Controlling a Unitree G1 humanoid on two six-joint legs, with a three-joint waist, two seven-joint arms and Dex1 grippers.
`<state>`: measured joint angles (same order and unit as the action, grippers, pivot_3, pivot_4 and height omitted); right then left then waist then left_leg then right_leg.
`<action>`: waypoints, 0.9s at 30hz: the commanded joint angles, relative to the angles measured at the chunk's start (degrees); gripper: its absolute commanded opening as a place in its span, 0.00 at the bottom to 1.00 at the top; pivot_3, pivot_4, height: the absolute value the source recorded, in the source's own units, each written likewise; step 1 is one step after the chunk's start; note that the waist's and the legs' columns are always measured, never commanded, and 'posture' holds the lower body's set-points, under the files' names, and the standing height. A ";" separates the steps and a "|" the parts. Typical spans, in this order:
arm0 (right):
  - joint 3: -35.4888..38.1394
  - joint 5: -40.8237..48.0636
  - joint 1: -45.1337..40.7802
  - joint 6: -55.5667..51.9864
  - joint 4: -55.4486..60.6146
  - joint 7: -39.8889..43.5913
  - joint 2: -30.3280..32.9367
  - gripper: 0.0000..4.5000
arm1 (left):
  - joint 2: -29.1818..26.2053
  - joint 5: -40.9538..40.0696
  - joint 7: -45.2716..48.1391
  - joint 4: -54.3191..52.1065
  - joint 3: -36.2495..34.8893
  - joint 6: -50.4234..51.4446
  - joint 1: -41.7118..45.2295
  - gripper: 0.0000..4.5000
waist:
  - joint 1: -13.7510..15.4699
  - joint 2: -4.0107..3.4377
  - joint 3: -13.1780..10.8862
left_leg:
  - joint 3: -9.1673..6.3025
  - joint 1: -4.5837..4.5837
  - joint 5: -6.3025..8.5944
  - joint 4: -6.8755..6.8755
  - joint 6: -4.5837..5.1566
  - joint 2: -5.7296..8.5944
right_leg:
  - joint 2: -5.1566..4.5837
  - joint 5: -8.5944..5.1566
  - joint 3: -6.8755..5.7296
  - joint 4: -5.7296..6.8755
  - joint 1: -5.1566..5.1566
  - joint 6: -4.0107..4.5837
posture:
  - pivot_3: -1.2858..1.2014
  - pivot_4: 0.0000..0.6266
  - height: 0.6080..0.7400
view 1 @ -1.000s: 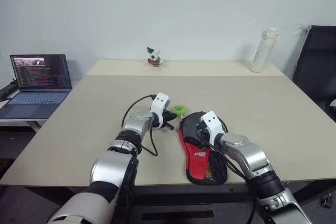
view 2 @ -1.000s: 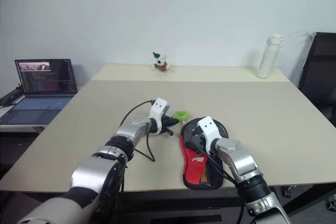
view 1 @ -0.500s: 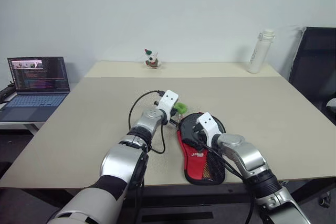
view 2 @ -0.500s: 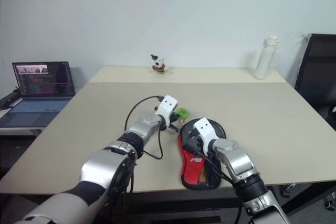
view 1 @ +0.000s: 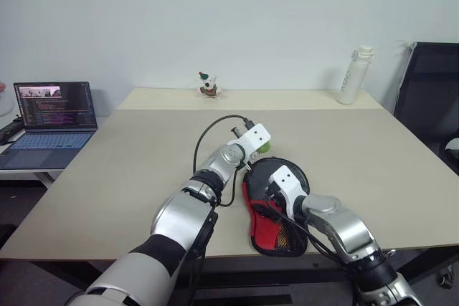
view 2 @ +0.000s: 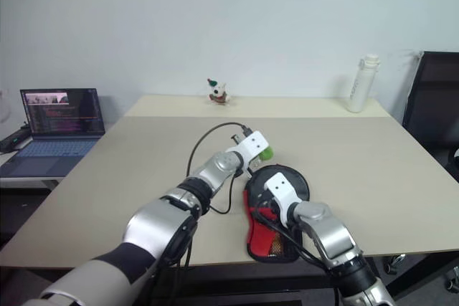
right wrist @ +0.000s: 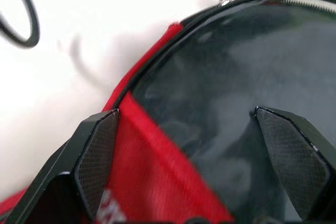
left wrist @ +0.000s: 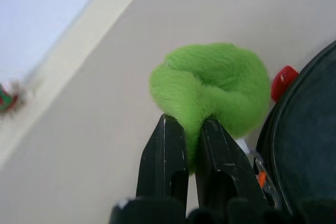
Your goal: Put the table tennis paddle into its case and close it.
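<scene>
The case (view 1: 264,233), a black pouch with a red and mesh panel, lies flat near the table's front edge, its round end away from me. My left gripper (view 1: 259,150) is at the far left rim of that round end, shut on the green ball (left wrist: 210,85) of the zip pull. My right gripper (view 1: 268,195) stands open low over the case's middle, its fingers (right wrist: 97,156) spread across the black fabric (right wrist: 210,77) and red panel. The table tennis paddle is hidden.
On the beige table (view 1: 143,148), a small figurine (view 1: 208,84) stands at the far edge and a white bottle (view 1: 351,77) at the far right. An open laptop (view 1: 54,109) sits on a side desk at the left. A black chair (view 1: 430,84) is at the right.
My left gripper has carried the green ball to the right along the case's round end, rolling its wrist as it went. My right gripper has drawn back a little over the case.
</scene>
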<state>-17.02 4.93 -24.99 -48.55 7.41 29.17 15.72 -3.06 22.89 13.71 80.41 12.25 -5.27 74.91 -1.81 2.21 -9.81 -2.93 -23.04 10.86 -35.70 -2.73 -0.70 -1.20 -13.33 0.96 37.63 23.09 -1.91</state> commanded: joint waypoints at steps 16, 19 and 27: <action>-5.88 1.60 16.80 -15.87 9.25 -5.15 -0.74 1.00 | 1.90 11.06 -7.69 -0.79 7.48 -4.88 8.00 0.00 | 0.15 0.09 0.08 | 0.00 -0.01 0.15 0.69 -0.03 -0.01 | 0.00 -0.19 -0.03 -0.66 -0.02 -0.07 | 0.52 0.24 1.00; -6.14 1.78 18.20 -16.91 10.95 -6.29 -1.34 1.00 | 2.11 12.39 -8.86 -0.71 8.45 -5.18 8.82 0.00 | 0.15 0.10 0.07 | 0.00 -0.01 0.18 0.77 -0.06 -0.01 | 0.00 -0.26 -0.04 -0.67 0.00 -0.12 | 0.52 0.24 1.00; -5.83 2.05 21.32 -18.43 13.84 -9.38 -3.31 1.00 | 2.82 18.95 -12.78 -0.40 14.04 -6.26 10.09 0.00 | 0.15 0.12 0.08 | -0.01 0.00 0.19 0.79 -0.08 -0.02 | -0.01 -0.29 -0.05 -0.66 0.02 -0.12 | 0.52 0.24 1.00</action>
<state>-17.11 4.50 -9.65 -57.03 28.51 18.50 12.41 -1.04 40.27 4.21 82.38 25.01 -9.40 80.37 -1.66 2.32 -9.72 -2.94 -23.03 11.05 -34.92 -2.80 -0.72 -1.21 -13.62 0.91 36.97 23.11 -2.03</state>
